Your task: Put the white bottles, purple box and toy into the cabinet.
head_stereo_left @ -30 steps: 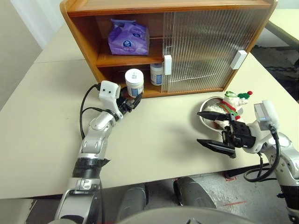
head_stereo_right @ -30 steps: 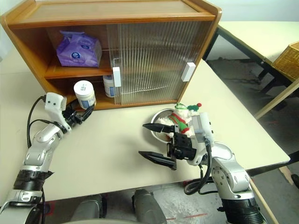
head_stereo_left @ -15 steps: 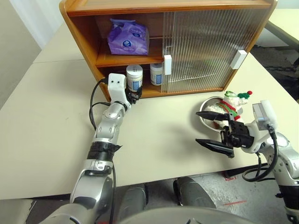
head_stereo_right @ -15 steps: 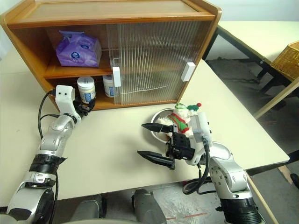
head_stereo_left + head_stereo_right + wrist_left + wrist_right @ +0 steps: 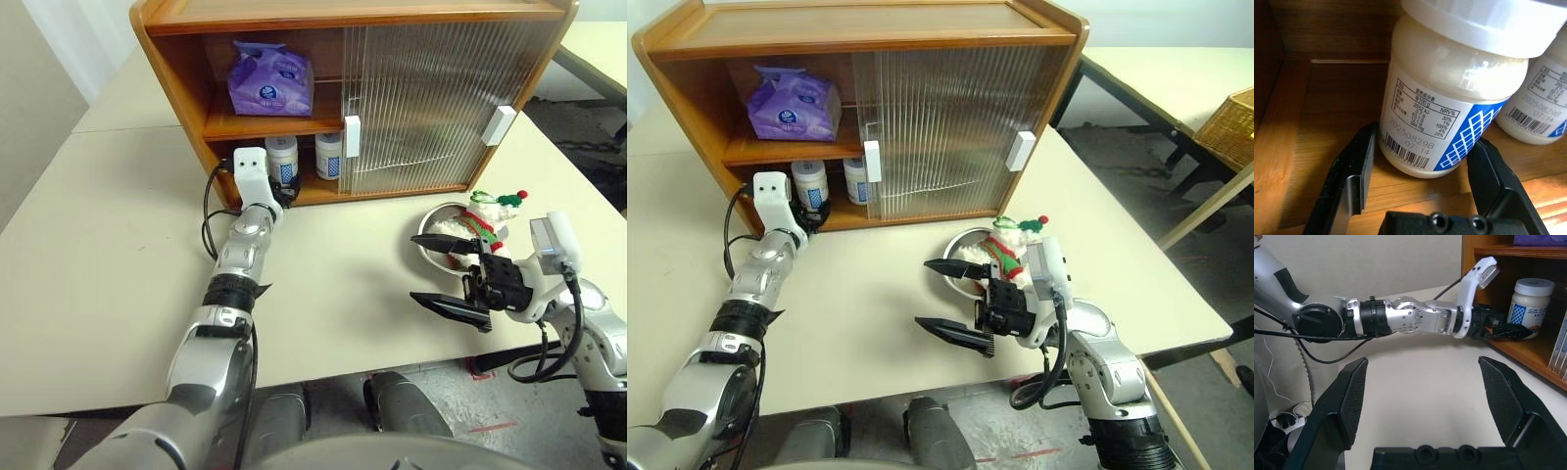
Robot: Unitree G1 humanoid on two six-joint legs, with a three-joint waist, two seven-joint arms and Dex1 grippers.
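Cream counter [image 5: 118, 225] carrying the cabinet [image 5: 176, 88]; left gripper [image 5: 1420, 161] reaching level, fingers open around a white bottle [image 5: 1449, 98]; right gripper [image 5: 446, 269] hovering wide open

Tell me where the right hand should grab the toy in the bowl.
Take the toy around its plush body, below the hat, coming down from above. It sits upright in the steel bowl, whose rim blocks a low side approach. The right hand, open beside the bowl, would need to turn downward first.
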